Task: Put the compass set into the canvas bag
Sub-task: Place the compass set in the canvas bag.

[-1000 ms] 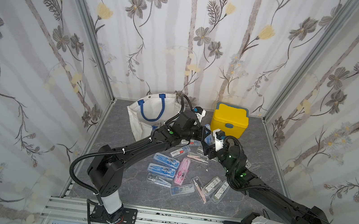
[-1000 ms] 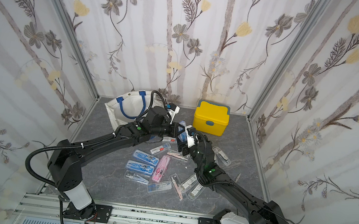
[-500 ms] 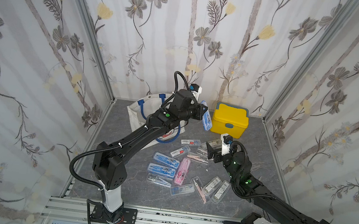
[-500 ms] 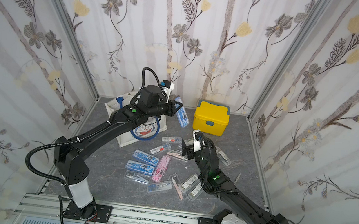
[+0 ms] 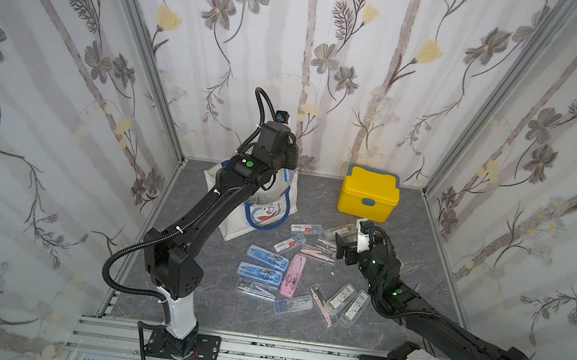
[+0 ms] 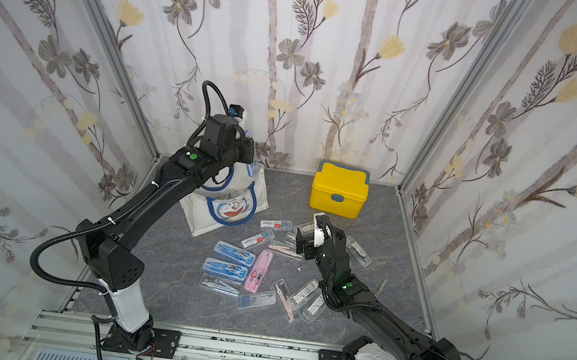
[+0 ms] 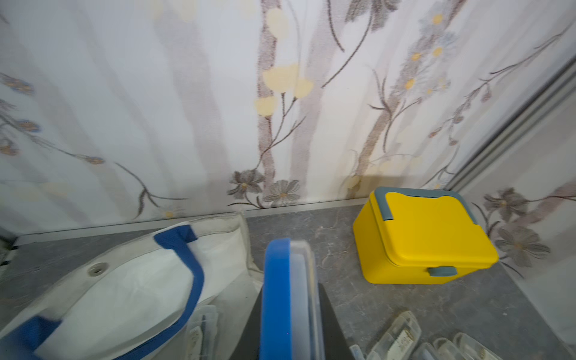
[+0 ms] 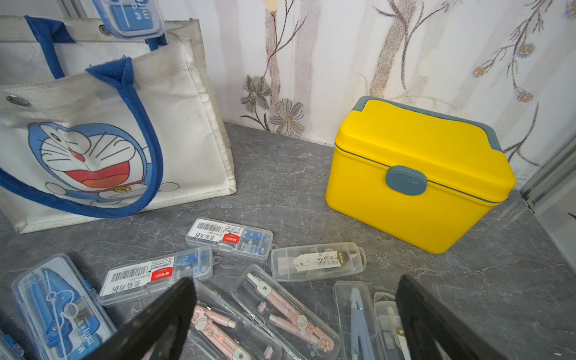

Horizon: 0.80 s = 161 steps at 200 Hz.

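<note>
The left arm has swung up and back from the middle of the surface, carrying the compass set (image 7: 277, 280) over to the canvas bag (image 8: 193, 140), while the right arm has let go and pulled back toward the loose cases.

The compass set, a blue case with a clear lid, is pinched between the fingers of the left pincer (image 7: 291, 311). In the left wrist view it is seen edge-on and sticks out past the fingertips. It hangs above the canvas bag's open mouth, at the end of the bag that faces the yellow box (image 8: 405, 156). In the right wrist view its lower end shows at about the level of the rear rim, not hidden by the front panel, so it is not down inside the bag.

The bag stands upright with its cat-face panel turned toward the loose cases (image 5: 265, 257), which lie scattered on the surface (image 8: 280, 187) in front of it.

The right pincer (image 8: 296, 280) hovers over those cases, well apart from the bag. Its fingers are spread wide and hold nothing.
</note>
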Each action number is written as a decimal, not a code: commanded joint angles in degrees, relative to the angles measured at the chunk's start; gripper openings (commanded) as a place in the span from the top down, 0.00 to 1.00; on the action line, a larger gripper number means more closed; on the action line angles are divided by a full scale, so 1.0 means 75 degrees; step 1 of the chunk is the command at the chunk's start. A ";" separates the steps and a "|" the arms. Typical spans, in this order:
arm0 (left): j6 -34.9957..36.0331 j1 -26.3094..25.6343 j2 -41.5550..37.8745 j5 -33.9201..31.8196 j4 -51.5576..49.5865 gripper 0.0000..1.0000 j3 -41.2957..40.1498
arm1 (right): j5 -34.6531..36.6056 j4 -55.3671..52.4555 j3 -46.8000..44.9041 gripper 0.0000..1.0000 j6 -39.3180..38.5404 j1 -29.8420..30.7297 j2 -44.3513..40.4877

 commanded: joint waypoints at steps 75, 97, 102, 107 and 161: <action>0.0770 0.0130 0.1874 -0.4057 -0.2330 0.85 0.0397 | 0.0006 0.0008 0.0127 0.00 0.0169 -0.0018 0.0497; 0.0605 0.0179 0.2302 -0.4182 -0.2628 0.85 0.0269 | 0.0030 -0.0001 0.0115 0.00 0.0187 -0.0009 0.0479; 0.0561 0.0188 0.2351 -0.4185 -0.2652 0.86 0.0205 | 0.0041 0.0002 0.0119 0.00 0.0190 -0.0012 0.0473; 0.0530 0.0192 0.2389 -0.4160 -0.2651 0.85 0.0113 | 0.0042 -0.0001 0.0109 0.00 0.0188 -0.0019 0.0466; 0.0195 0.0337 0.2223 -0.3617 -0.2254 0.81 -0.1033 | 0.0046 -0.0004 0.0115 0.01 0.0199 -0.0021 0.0438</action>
